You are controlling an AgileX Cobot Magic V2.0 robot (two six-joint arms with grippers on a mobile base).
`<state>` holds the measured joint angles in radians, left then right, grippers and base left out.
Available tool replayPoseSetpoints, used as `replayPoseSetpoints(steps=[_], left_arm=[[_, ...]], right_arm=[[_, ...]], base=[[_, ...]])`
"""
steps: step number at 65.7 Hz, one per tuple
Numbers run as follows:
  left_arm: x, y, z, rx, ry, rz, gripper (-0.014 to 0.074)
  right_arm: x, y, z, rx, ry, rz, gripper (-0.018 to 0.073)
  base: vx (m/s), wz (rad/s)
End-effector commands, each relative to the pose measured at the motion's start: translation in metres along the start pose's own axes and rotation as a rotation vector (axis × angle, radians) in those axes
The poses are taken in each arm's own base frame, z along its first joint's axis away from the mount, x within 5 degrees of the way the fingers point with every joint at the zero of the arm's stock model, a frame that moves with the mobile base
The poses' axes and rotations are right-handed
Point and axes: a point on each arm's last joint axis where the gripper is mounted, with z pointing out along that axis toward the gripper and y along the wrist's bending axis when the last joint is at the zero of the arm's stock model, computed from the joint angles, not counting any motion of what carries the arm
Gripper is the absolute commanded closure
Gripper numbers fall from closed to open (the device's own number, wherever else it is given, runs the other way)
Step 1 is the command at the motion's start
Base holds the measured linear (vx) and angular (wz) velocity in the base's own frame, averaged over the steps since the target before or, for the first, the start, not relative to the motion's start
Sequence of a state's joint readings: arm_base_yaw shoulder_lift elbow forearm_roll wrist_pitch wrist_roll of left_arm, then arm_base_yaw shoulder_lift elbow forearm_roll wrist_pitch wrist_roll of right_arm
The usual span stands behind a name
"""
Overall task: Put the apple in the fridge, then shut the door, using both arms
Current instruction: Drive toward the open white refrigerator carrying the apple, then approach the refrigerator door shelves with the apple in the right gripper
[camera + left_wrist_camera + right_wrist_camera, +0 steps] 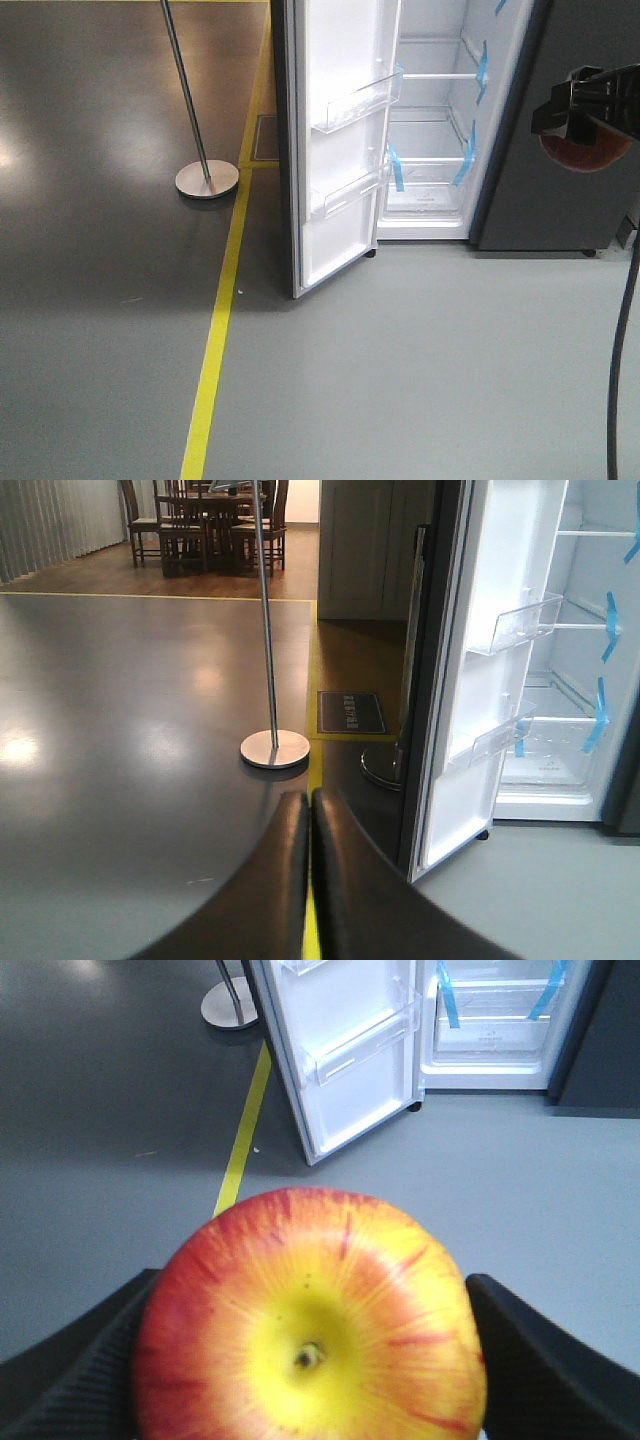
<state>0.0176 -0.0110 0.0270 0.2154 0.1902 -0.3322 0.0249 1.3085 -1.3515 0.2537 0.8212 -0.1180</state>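
Observation:
My right gripper (588, 108) is shut on the red apple (310, 1325), whose yellow-green stem patch faces the right wrist camera; the apple (585, 150) hangs at the right edge of the front view, right of the fridge. The dark grey fridge (500, 130) stands open with a white inside and blue tape strips on its shelves (430, 160). Its door (340, 170) is swung wide open to the left, with clear bins on the white lining. The door also shows in the left wrist view (480, 710) and the right wrist view (350, 1060). My left gripper (310, 810) is shut and empty, low over the dark floor.
A slanted silver pole on a round base (207, 180) stands left of the door. A yellow floor line (220, 330) runs from the door's foot toward me. A black cable (622, 340) hangs at the right edge. Chairs and a table (205, 525) stand far back.

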Motion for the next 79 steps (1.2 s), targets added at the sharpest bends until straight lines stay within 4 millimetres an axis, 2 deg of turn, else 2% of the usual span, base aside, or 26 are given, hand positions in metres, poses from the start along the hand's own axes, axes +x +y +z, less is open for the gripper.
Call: replayPoseSetpoints(steps=[1, 79], left_arm=[[-0.0018, -0.0016, -0.0003, 0.023, -0.066, -0.010, 0.0603], [-0.0018, -0.0016, -0.0003, 0.023, -0.066, -0.010, 0.0603]], right_arm=[[-0.0146, 0.0033, -0.0192, -0.001, -0.129, -0.013, 0.0410], [-0.0145, 0.0033, -0.0192, -0.001, -0.128, -0.013, 0.0410]], base=[[0.15, -0.06], [0.13, -0.01]])
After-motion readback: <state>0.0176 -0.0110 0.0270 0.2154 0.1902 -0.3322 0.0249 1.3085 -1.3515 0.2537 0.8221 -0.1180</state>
